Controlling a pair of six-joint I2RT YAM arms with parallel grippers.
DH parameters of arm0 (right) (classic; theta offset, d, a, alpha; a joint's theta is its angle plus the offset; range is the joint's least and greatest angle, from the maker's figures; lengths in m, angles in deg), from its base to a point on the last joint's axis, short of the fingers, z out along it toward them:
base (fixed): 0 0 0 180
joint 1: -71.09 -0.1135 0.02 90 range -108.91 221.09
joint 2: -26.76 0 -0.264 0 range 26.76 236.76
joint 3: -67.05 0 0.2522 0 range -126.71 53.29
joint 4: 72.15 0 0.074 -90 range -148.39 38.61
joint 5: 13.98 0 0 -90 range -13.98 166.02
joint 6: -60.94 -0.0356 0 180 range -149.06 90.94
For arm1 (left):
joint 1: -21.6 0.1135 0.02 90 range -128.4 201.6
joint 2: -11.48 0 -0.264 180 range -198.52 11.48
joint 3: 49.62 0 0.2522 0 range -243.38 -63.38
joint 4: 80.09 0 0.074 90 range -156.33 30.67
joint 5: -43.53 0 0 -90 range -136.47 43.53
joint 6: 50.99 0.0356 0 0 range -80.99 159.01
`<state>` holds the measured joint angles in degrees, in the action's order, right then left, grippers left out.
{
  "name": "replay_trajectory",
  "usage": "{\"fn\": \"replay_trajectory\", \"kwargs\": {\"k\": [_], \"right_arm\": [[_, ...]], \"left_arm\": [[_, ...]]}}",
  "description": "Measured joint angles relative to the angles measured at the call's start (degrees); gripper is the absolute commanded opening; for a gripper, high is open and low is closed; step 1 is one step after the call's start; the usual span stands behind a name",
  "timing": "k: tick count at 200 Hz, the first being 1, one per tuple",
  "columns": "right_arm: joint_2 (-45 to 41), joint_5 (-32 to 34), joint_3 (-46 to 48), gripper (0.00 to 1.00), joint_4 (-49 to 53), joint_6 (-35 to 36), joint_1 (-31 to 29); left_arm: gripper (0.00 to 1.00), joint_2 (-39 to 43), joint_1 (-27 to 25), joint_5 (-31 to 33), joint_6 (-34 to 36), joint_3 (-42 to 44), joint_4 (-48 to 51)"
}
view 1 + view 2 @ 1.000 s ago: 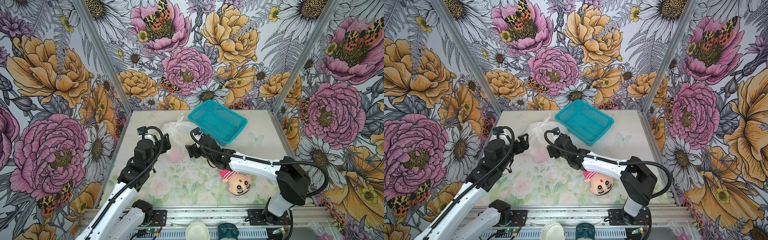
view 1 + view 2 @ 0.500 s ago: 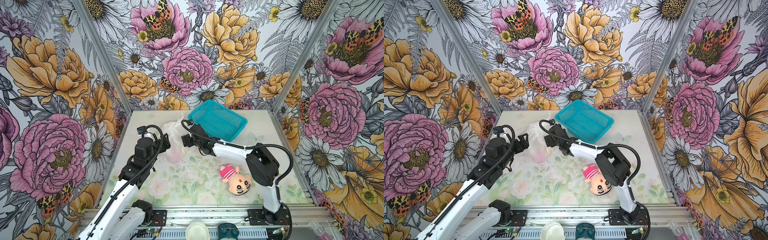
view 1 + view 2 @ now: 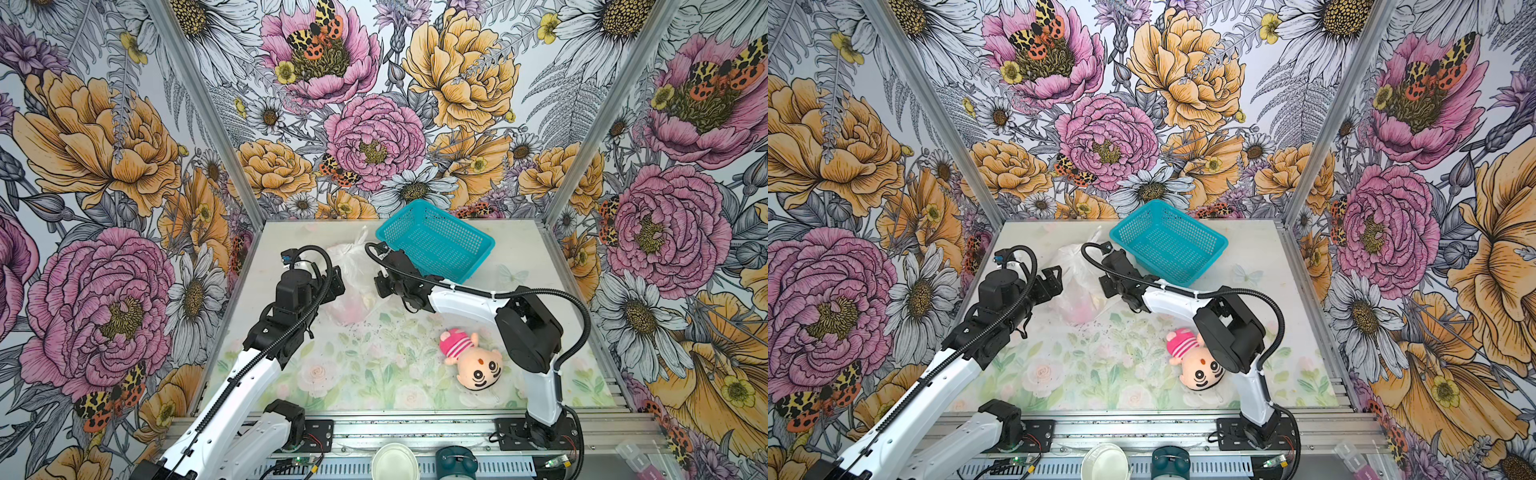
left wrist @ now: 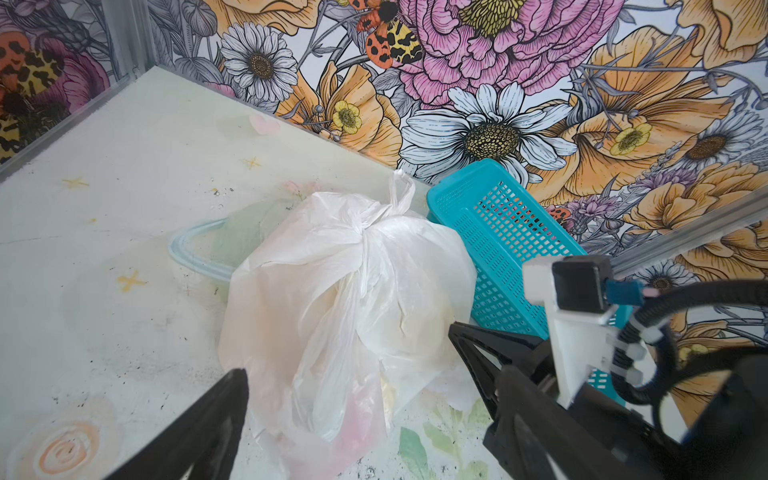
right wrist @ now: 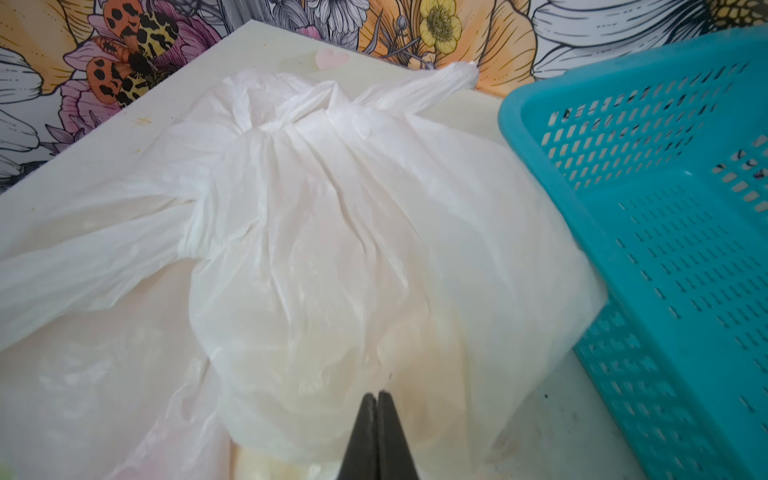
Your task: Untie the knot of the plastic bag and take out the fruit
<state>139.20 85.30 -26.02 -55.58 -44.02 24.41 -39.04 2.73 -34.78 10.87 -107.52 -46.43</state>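
Observation:
The translucent white plastic bag [image 3: 353, 278] [image 3: 1073, 274] lies at the back left of the table, against the teal basket. Its knot [image 4: 370, 224] [image 5: 286, 120] is tied, with a handle end sticking up. Fruit [image 4: 357, 419] shows through the film only as pink and pale yellow shapes. My left gripper [image 3: 337, 286] [image 4: 374, 374] stands open on the bag's left side, a finger on either side of its near end. On the bag's right side, my right gripper [image 3: 377, 286] [image 5: 378, 392] is shut, its tips together in front of the film.
A teal mesh basket [image 3: 482, 249] stands tilted at the back, touching the bag. A plush doll with a pink striped shirt lies at the front right, beside the right arm's elbow. The flowered walls close in the table's left, back and right.
My right gripper moved from the middle of the table back to the bag's right side and shut there. The left gripper stayed open beside the bag.

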Motion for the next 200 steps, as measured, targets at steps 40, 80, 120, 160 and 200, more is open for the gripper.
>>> {"fn": "replay_trajectory", "kwargs": {"k": [40,80,120,160,200], "right_arm": [[-13.51,0.35,17.03,0.11,-9.86,-1.46,-0.87],[-15.1,0.46,19.32,0.6,-12.94,-3.63,-0.48],[-4.74,0.37,8.2,0.72,-11.43,-4.68,0.68],[6.27,-0.02,-4.33,0.59,-6.4,-4.81,3.65],[8.61,-1.01,-5.11,0.08,-4.98,-5.79,5.25]], "left_arm": [[0.94,-0.5,0.0,-0.02,-0.02,0.0,-0.04],[0.95,-1.73,0.0,-0.24,-0.02,0.0,-0.02],[0.96,-0.42,0.0,-0.24,0.0,0.0,0.07],[0.96,1.55,0.0,-0.22,0.0,0.0,0.02],[0.96,0.52,0.0,0.28,0.0,0.0,0.02]]}}
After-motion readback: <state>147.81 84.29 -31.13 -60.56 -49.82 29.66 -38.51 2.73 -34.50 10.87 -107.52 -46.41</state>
